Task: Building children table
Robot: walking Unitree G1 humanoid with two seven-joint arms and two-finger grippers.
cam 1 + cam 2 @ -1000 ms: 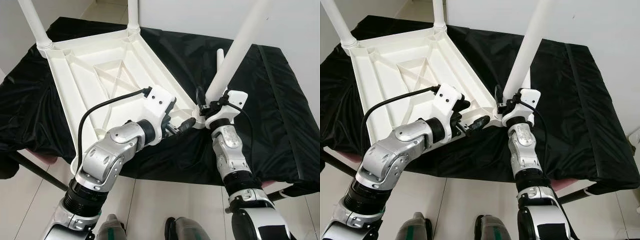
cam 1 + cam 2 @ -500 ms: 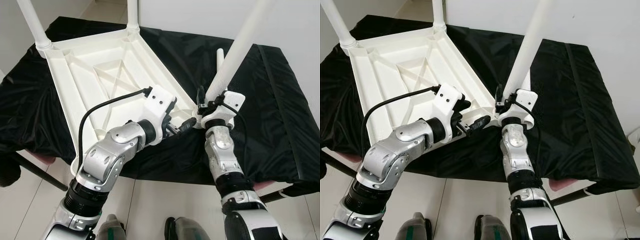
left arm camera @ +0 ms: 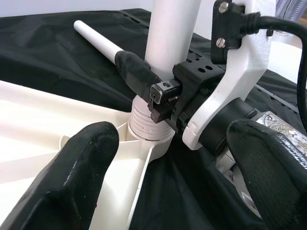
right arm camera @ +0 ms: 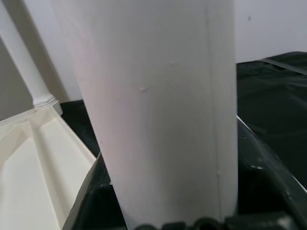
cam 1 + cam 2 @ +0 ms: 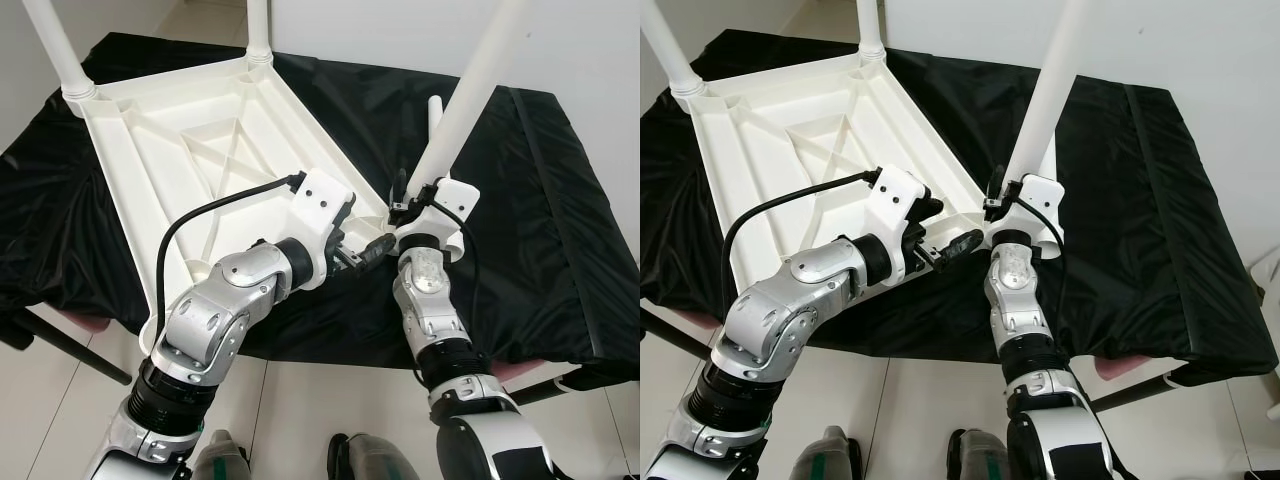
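A white plastic children's table (image 5: pixel 200 150) lies upside down on a black cloth. At its near right corner a white leg (image 5: pixel 465 95) stands tilted in the threaded socket (image 3: pixel 144 127). My right gripper (image 5: pixel 408 200) is shut on the leg just above the socket, and the leg (image 4: pixel 158 110) looms close in the right wrist view. My left gripper (image 5: pixel 370 248) is open at the same corner. One finger (image 3: pixel 91 158) is over the table's underside and the other is over the cloth. A loose white leg (image 5: pixel 434 110) lies on the cloth behind.
Two more legs (image 5: pixel 50 45) (image 5: pixel 258 25) stand up from the table's far corners. The black cloth (image 5: pixel 560 200) covers a low surface whose front edge runs just past my arms. A white wall rises behind, and tiled floor (image 5: pixel 300 410) lies below.
My right forearm has swung to the left and the wrist has turned on the leg, which stays in the socket. The left gripper has held still. The camera has shifted slightly.
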